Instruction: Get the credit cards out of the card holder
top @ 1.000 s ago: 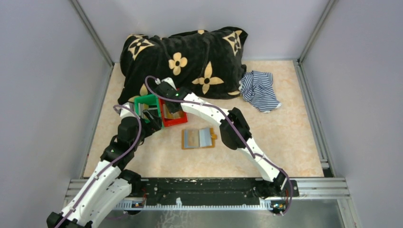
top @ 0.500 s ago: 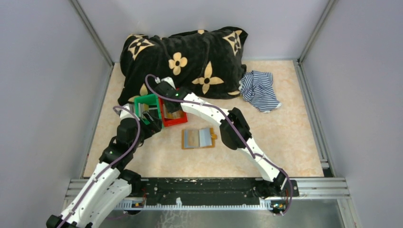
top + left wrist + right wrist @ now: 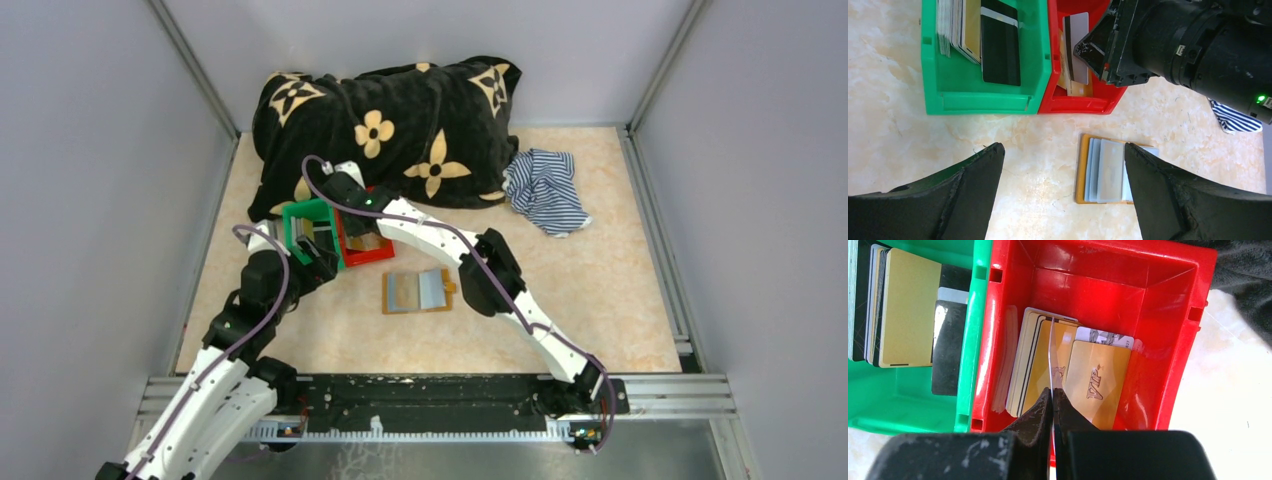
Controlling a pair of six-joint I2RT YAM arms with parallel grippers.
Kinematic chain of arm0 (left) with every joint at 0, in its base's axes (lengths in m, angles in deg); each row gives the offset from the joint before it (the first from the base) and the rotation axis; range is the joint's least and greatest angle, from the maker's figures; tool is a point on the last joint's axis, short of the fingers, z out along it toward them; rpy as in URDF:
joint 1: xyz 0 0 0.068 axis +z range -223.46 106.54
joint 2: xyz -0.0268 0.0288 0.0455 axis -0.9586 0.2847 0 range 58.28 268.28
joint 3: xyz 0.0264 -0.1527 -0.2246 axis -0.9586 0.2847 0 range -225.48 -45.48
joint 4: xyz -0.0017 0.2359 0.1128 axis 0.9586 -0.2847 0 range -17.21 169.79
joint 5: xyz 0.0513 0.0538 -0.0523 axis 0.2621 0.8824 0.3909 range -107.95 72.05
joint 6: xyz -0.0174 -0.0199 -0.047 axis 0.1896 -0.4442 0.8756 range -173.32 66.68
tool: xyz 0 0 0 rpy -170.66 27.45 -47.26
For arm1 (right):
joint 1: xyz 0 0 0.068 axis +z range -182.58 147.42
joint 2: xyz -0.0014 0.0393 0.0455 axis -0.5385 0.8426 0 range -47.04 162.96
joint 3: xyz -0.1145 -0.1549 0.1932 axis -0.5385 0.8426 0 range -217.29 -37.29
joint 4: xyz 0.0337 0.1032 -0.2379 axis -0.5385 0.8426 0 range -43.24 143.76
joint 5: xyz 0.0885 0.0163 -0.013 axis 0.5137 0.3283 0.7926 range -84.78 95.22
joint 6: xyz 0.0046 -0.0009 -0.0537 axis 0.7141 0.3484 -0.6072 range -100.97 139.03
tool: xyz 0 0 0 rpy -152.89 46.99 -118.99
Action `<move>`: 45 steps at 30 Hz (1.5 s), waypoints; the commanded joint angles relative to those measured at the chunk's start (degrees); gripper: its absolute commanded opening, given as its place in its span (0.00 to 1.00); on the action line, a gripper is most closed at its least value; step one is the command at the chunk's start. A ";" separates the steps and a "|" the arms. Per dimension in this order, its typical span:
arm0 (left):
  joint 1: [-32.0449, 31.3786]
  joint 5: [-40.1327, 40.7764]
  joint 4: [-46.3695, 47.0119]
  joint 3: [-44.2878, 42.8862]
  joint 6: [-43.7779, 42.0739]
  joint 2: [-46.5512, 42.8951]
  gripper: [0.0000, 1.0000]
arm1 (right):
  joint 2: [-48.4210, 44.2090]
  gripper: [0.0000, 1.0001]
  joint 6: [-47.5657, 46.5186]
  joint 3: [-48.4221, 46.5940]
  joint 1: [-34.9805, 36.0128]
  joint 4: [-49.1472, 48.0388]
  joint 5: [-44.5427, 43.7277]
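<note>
The right gripper (image 3: 1052, 392) is pinched on a thin credit card (image 3: 1049, 350), held edge-on over the red bin (image 3: 1168, 355). Light, stiff and slick, such a card is probably best nipped firmly by one short edge. The left gripper (image 3: 1062, 150) hangs with its fingers spread, to the left of the card holder (image 3: 1082, 172), which lies open and flat just in front of the bin.

Bright even light, soft shadows, sharp wrist views, little glare

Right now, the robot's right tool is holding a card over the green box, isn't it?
Not quite. The right tool is pinching a thin card edge-on, but it is over the red box, not the green box, which sits beside it. The right wrist view shows this.
</note>
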 commanded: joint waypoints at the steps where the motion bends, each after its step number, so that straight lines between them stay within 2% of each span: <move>1: 0.30 -0.34 -2.32 -1.88 0.22 -0.96 0.95 | 2.36 0.00 1.28 -1.66 1.63 -0.39 -1.22; 12: 0.31 -0.72 -4.12 -1.77 0.33 -1.93 0.95 | 3.74 0.00 2.09 -0.03 2.15 -1.58 -1.71; 17: 0.28 -0.34 -4.82 -0.87 0.83 -3.14 0.95 | 3.24 0.17 2.23 1.02 2.15 -2.34 -0.65; 21: 0.26 -0.30 -4.33 -0.24 0.80 -2.93 0.95 | 1.23 0.27 2.22 3.73 2.24 -4.28 0.48; 31: 0.31 -1.37 -2.86 0.61 0.70 -1.67 0.95 | -1.40 0.34 1.97 6.21 3.12 -6.43 1.26; 45: 0.25 -2.56 -1.39 1.52 0.44 -0.70 0.96 | -5.94 0.35 0.70 7.54 4.47 -7.38 0.38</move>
